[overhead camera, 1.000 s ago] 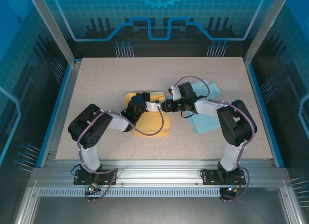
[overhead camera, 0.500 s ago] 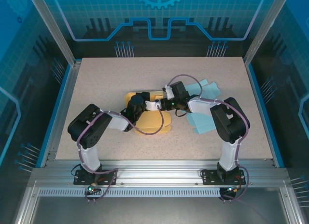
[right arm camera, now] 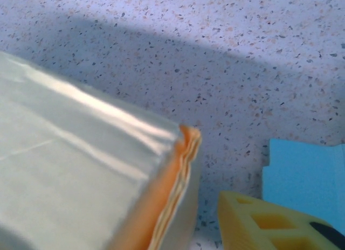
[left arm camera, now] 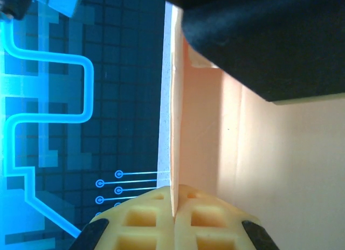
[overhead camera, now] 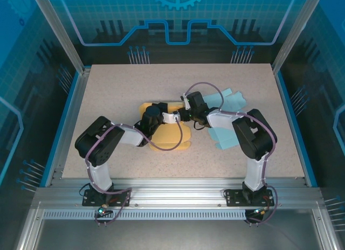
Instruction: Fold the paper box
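Speckled table (overhead camera: 118,94), layered box edge (right arm camera: 180,164) wrist-side

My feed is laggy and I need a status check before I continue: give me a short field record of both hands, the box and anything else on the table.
left hand: shut, pinching a thin edge of the orange paper box
right hand: at the box's far right edge, close beside the left hand; open or shut unclear
box state: lying mid-table, layers doubled at one corner, not yet a finished box
other items: light blue paper sheets right of the box, partly under the right arm
table: speckled beige surface
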Available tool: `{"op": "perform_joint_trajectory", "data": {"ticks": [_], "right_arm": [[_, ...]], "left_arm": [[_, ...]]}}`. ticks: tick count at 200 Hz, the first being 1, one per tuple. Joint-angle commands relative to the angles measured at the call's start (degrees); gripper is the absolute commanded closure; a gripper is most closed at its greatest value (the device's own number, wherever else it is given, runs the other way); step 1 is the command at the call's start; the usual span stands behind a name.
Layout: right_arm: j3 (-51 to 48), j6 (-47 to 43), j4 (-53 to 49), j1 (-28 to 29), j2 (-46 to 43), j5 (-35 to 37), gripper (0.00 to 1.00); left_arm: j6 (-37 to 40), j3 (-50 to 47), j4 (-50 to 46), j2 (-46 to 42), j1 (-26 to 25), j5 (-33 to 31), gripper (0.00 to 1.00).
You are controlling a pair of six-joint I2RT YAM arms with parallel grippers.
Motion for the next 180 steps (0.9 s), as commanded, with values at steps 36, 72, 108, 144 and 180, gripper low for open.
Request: {"op": "perform_joint_trajectory", "data": {"ticks": [36, 72, 108, 144, 180], "right_arm": [[1.2, -0.5, 2.0, 0.7, 2.4, 2.4, 0.74], [0.6, -1.5, 2.1, 1.9, 2.3, 5.9, 0.84], [-0.1, -2.5, 2.2, 3.3, 1.3, 9.0, 0.88], [-1.3, -2.4, 2.3, 4.2, -0.4, 10.8, 0.91], [-2.8, -2.1, 2.5, 4.7, -2.4, 11.6, 0.94]], "left_arm": [[-5.4, -0.2, -2.7, -2.4, -0.4, 2.0, 0.86], [-11.9, -0.2, -3.1, -7.5, -1.2, 0.4, 0.47], [-23.3, -0.5, -7.3, -16.7, -2.9, -5.3, 0.01], [-46.5, -0.4, -23.2, -31.9, -3.0, -7.1, 0.01], [-72.2, 3.9, -45.8, -42.5, 0.5, -8.2, 0.01]]}}
